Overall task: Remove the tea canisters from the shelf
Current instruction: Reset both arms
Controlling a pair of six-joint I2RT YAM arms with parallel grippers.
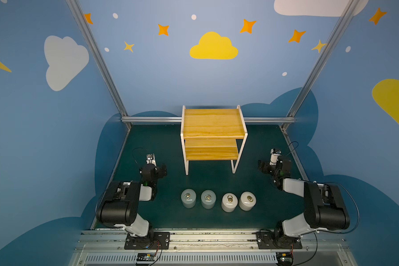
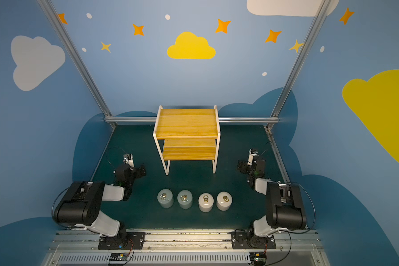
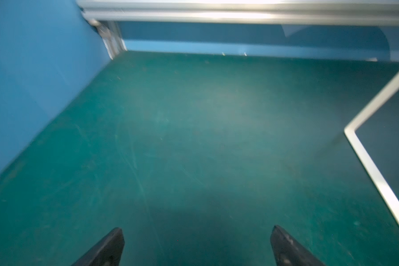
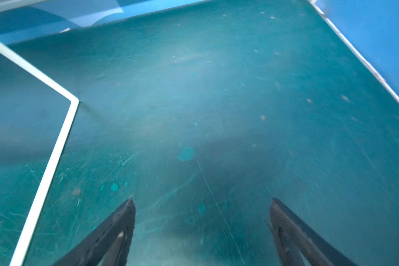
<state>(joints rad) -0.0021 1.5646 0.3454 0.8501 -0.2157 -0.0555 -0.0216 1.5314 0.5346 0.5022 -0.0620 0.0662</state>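
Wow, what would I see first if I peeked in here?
The yellow wooden shelf at the back middle of the green table jumps out first, with both boards bare. In front of it stand four little jars in a neat row: two grey-blue tea canisters beside two white tea canisters, each with a brass ring on top. The left tool and right tool sit open at the sides, holding nothing.
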